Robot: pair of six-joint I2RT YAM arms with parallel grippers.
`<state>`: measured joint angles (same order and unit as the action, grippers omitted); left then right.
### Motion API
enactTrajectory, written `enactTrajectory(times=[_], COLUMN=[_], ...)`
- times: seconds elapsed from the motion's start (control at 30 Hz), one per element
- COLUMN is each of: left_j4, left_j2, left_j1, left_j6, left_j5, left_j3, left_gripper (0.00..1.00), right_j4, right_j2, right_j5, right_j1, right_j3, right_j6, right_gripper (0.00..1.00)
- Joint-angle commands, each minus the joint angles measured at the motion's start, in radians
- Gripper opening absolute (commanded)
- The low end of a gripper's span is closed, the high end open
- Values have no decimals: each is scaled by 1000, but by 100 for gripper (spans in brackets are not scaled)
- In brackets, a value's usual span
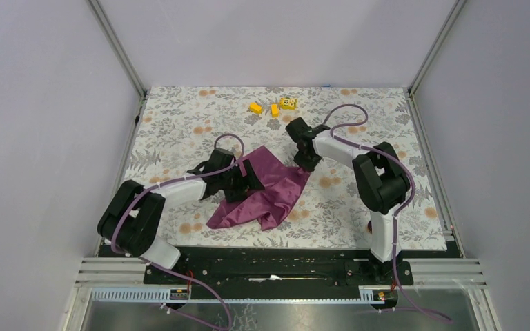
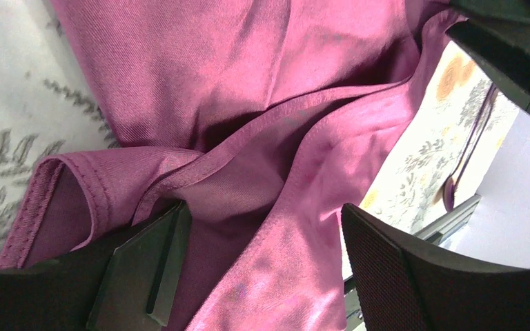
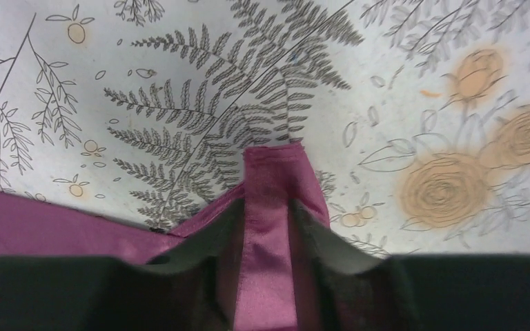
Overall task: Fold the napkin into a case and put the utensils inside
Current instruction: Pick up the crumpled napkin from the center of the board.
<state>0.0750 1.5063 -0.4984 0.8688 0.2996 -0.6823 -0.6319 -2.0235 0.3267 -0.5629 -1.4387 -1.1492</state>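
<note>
The plum-purple napkin lies crumpled in the middle of the floral tablecloth, not folded into a case. My left gripper is at its left edge. In the left wrist view this gripper is open, with loose folds of the napkin lying in the wide gap, not pinched. My right gripper is at the napkin's upper right corner. In the right wrist view it is closing on a narrow strip of the napkin near the corner. The spoon is in view near the table's front edge.
Small yellow blocks lie at the back of the floral tablecloth. Grey walls close in the left, right and back sides. A black rail runs along the near edge by the arm bases.
</note>
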Motion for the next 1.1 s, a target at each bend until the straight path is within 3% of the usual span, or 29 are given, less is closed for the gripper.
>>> enactTrajectory(times=[0.0,0.07,0.13,0.3,0.37,0.43,0.53,0.6,0.63,0.7,0.83,0.93,1.07], left_j4=[-41,-43,-51,7,27,62,131,174,198,244,329,408,365], left_j2=[119,179,235,323,268,186,62,-20,-73,-146,-213,-179,-82], left_j1=[37,63,84,109,100,88,86,89,93,111,206,304,378], left_j6=[-21,-25,-29,-51,-67,-89,-119,-133,-135,-128,-15,109,212], left_j5=[-21,-1,4,-22,-66,-122,-181,-224,-238,-258,-258,-237,-112], left_j3=[-39,-87,-140,-290,-294,-277,-229,-184,-158,-99,-34,-29,-19], left_gripper=[87,88,88,87,88,92,97,99,99,99,99,91,83], right_j4=[-23,-13,12,59,55,84,225,237,254,230,75,0,14], right_j2=[98,127,159,233,252,274,317,331,331,298,183,119,108], right_j5=[122,127,138,152,146,110,-43,-38,-68,-137,-230,-198,-182], right_j1=[18,41,56,68,68,68,71,85,104,149,222,223,222], right_j3=[30,61,89,126,124,136,183,210,222,197,100,36,34], right_j6=[-29,-35,-26,74,131,241,607,695,727,708,455,272,166], right_gripper=[27,10,0,0,10,38,72,94,99,100,100,99,96])
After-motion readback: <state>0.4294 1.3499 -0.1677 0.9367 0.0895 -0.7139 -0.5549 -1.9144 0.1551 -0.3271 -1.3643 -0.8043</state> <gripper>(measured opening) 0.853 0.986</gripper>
